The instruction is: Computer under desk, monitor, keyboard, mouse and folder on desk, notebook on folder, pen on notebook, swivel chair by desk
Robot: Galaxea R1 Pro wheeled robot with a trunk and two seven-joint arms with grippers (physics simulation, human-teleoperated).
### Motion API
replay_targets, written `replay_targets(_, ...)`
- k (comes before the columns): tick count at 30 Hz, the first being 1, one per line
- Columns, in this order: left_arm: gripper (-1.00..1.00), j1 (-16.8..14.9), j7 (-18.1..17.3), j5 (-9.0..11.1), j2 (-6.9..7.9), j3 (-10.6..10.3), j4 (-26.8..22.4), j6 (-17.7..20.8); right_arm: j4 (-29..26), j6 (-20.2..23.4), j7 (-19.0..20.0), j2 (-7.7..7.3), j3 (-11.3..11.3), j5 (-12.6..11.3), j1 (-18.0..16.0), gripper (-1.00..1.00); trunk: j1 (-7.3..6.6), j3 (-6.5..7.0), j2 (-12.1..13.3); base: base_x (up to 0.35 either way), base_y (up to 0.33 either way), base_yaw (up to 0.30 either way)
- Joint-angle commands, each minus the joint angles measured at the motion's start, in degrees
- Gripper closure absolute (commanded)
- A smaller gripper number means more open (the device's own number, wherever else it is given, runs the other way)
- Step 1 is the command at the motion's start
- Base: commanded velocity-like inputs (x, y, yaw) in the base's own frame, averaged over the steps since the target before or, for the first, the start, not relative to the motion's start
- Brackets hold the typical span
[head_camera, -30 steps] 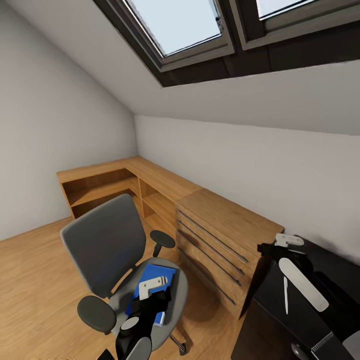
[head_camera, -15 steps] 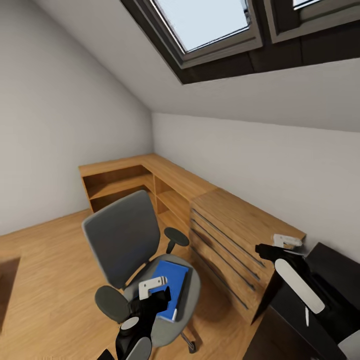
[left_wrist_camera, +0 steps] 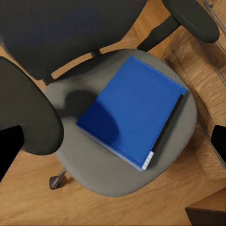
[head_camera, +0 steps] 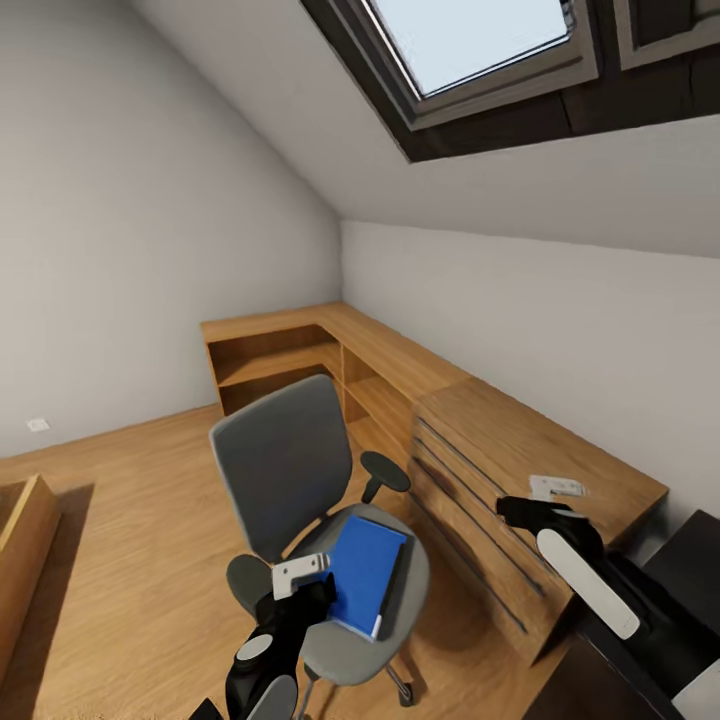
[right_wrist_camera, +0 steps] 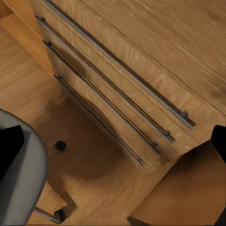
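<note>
The grey swivel chair (head_camera: 285, 465) stands in the middle of the wooden floor. A blue folder (head_camera: 366, 572) lies flat on its seat, seen close up as the folder (left_wrist_camera: 132, 110) in the left wrist view. My left gripper (head_camera: 306, 592) hovers above the seat's near edge, just short of the folder, open, with its fingers (left_wrist_camera: 9, 150) wide apart and nothing between them. My right gripper (head_camera: 520, 510) hangs open over the gap between the chair and the drawers. One corner of the black desk (head_camera: 692, 555) shows at the lower right. Monitor, keyboard, mouse, notebook, pen and computer are out of view.
A wooden chest of drawers (head_camera: 490, 470) stands right of the chair, against the wall, its drawer fronts (right_wrist_camera: 117, 89) below my right gripper. Low wooden shelving (head_camera: 285, 355) runs into the corner behind. A wooden furniture edge (head_camera: 25, 530) sits at the far left. Skylights (head_camera: 470, 40) are set in the sloped ceiling.
The head camera has turned left, so the chair, drawers and shelving slid rightward in the picture, and the black desk top mostly left the frame. Both arms keep their pose.
</note>
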Motion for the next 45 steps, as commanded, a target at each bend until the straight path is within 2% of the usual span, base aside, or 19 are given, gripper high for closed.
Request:
replay_targets(1,-1.00,-0.09,0.43,0.25,0.06,-0.14,-0.08,0.20,-0.09,0.11,-0.02,-0.14,0.23,-0.39,-0.07,-1.00,0.01,-0.11,-0.07,0.000,0.000,0.155)
replay_targets(12,-1.00,-0.09,0.43,0.25,0.18,-0.14,-0.09,0.19,-0.18,0.09,2.27,-0.21,0.43,-0.42,-0.07,-1.00,0.01,-0.17,-0.07,0.000,0.051,0.028)
replay_targets(35,-1.00,-0.09,0.43,0.37,0.18,-0.14,0.00,0.19,0.15,0.08,2.43,-0.11,0.54,-0.29,-0.07,-1.00,0.01,-0.17,-0.07,0.000,0.312,0.000)
replay_targets(40,-1.00,-0.09,0.43,0.40,0.27,0.34,0.08,0.19,0.91,-0.01,2.46,-0.11,0.57,-0.23,-0.07,-1.00,0.01,-0.17,-0.07,0.000,0.276,0.000)
replay_targets(45,-1.00,-0.09,0.49,0.64,0.93,3.63,0.09,0.19,1.30,-0.23,2.53,-0.11,0.68,-0.19,-0.07,-1.00,0.01,-0.17,-0.07,0.000,0.097,0.000)
